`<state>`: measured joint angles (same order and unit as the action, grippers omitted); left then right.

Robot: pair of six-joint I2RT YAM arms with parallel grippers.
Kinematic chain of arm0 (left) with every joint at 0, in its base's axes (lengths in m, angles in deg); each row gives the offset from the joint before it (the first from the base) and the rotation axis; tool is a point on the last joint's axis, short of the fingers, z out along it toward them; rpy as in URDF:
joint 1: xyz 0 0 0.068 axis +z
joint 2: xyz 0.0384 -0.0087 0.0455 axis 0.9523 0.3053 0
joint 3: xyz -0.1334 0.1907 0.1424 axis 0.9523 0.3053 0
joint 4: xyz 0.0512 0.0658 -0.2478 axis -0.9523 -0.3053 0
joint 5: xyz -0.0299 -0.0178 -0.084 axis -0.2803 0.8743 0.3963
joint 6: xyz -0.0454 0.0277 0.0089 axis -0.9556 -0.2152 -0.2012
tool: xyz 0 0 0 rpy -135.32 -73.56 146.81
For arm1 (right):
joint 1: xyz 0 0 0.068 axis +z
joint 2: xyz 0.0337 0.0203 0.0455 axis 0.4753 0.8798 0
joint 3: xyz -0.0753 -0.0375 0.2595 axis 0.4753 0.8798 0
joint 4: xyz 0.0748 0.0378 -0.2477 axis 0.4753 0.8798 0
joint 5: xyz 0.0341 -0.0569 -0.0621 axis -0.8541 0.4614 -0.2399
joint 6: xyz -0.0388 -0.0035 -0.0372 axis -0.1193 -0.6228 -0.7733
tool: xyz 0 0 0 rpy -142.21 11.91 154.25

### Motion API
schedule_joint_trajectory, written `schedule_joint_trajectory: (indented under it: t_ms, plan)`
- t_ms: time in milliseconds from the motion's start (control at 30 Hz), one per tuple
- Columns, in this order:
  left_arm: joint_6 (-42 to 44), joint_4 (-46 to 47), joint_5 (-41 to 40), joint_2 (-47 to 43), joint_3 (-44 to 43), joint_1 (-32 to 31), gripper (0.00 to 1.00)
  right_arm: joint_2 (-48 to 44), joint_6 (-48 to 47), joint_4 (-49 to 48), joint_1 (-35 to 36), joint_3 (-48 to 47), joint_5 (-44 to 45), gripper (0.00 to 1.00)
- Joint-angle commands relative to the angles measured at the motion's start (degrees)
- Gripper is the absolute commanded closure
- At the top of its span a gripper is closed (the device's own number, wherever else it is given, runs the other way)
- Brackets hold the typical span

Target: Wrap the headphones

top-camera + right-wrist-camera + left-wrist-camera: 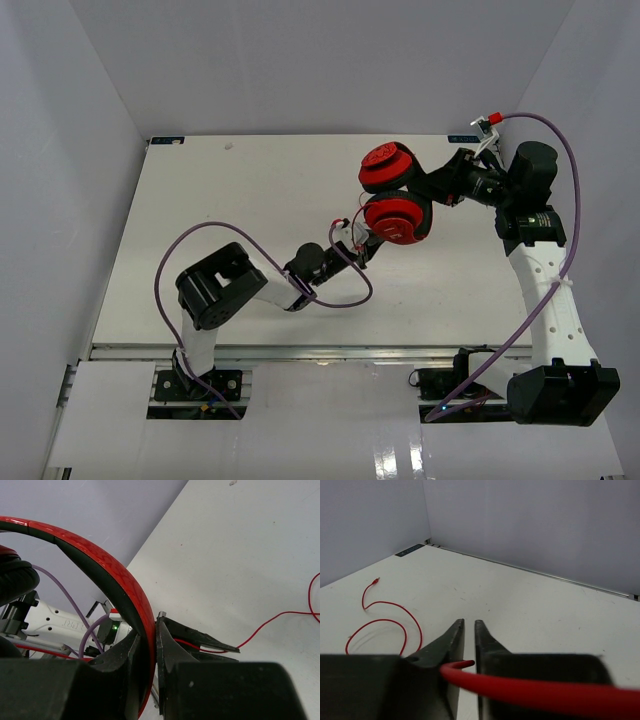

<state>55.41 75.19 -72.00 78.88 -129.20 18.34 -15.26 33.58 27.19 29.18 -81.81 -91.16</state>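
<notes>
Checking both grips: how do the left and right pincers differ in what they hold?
The left pincer pinches the red over-ear headphones' thin cord; the right pincer clamps their broad red-and-black headband. From above, the left sits on the earcups' near side, the right to their right. Both stand nearly shut.

No text legible anywhere, faint raised lettering on the white arm link point(61, 623) in the right wrist view, too blurred to read, dark emblem on the upper red earcup point(386, 160), unreadable
</notes>
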Motion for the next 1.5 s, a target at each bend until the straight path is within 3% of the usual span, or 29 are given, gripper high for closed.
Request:
schedule_joint_trajectory:
  t_ms: [0,133,300,400,467,700,900,1000,1233,1467]
  plan:
    - [-0.4,28.0,1.0,-4.7,1.0,0.5,0.83,-1.5,0.6,-1.3,-0.1,-1.1,-1.4,0.92]
    - [-0.4,28.0,0.2,-8.4,7.6,1.1,1.00,-1.5,-0.9,-0.1,-0.1,-1.6,-0.7,0.92]
    - [-0.4,26.7,-0.2,-18.0,20.2,3.3,1.00,-1.7,-7.4,4.5,-0.1,-1.8,4.0,0.92]
    - [-3.0,17.8,0.6,-28.1,25.3,5.0,1.00,-1.7,-12.5,8.3,-0.1,-1.7,9.7,0.92]
    - [-3.9,6.8,2.0,-34.4,26.6,6.2,1.00,-1.6,-16.3,9.5,-0.1,-1.2,11.6,0.92]
    - [-8.7,-42.7,10.8,-48.5,17.2,12.5,1.00,-3.1,-27.3,12.6,0.5,1.3,18.6,0.92]
    - [-4.7,-72.7,19.5,-47.9,3.9,14.1,1.00,-5.4,-37.3,13.5,1.3,3.7,27.8,0.92]
    - [-3.8,-87.4,18.9,-45.2,-1.4,14.1,1.00,-7.4,-40.0,11.8,1.3,5.6,33.6,0.92]
    - [-2.8,-102.9,6.2,-44.3,-8.5,14.1,1.00,-10.5,-43.6,10.0,1.4,10.0,44.8,0.92]
    - [0.9,-110.4,7.6,-44.8,-11.1,14.1,1.00,-13.9,-37.9,8.3,0.9,11.8,55.5,0.92]
